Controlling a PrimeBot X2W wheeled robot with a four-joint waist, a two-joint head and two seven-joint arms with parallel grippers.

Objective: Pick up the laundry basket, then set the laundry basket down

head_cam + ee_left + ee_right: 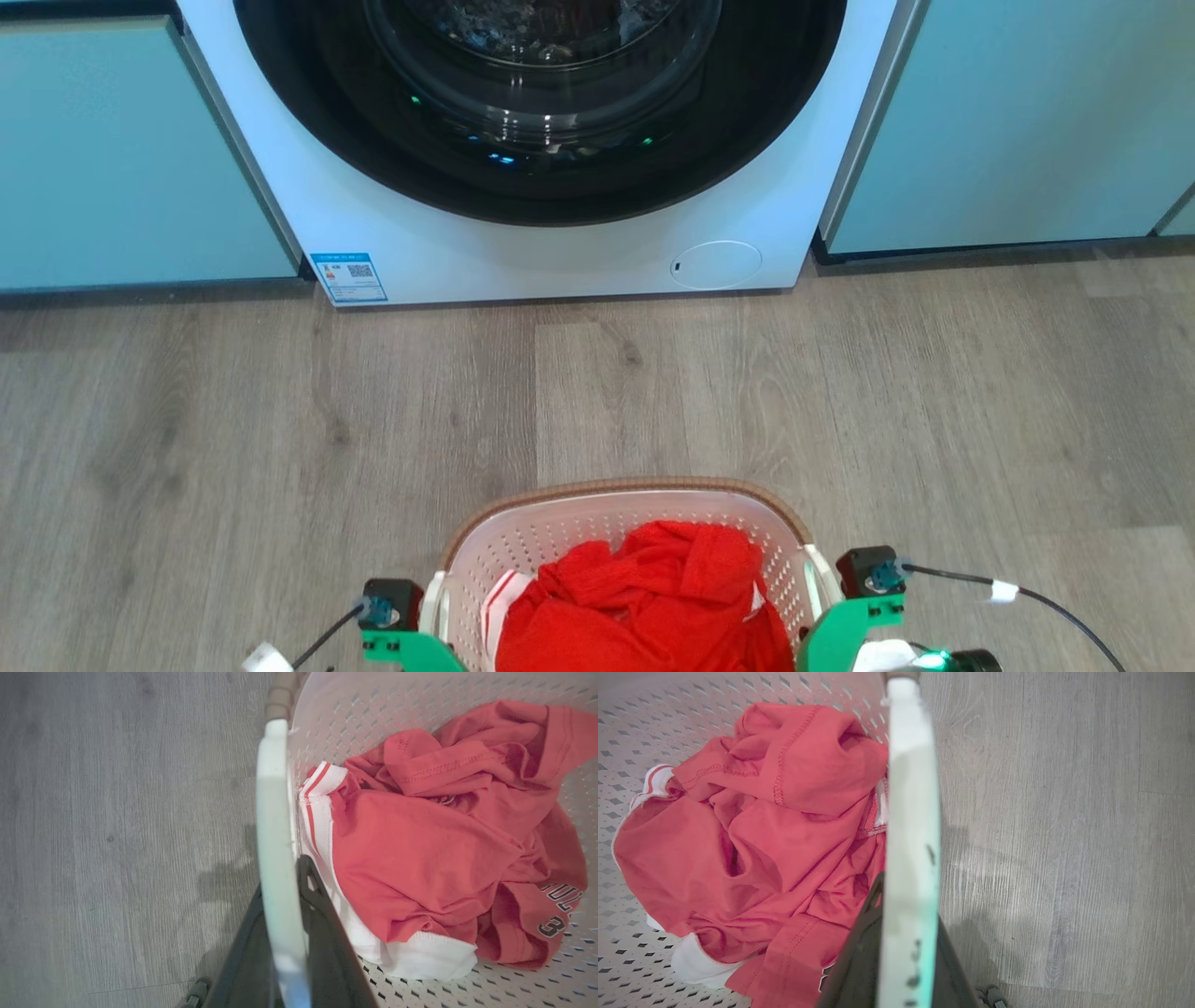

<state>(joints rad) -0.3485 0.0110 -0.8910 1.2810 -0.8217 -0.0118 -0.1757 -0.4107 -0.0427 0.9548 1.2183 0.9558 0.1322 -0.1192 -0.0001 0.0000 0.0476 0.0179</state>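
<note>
Left hand (pixel 280 879) first: it's pinching the white side handle (pixel 273 812), one dark finger on each face, at the bottom middle of the left wrist view. My right hand (pixel 908 900) grips the other handle (pixel 908 788) the same way, bottom middle of the right wrist view. Between them is the laundry basket (pixel 616 490), bottom centre of the head view, with a crumpled red shirt (pixel 653 597) with white trim inside. I can't tell whether it touches the grey wood floor (pixel 280 420). Across the top of the frame stands a white washing machine (pixel 560 266), well apart from the basket.
</note>
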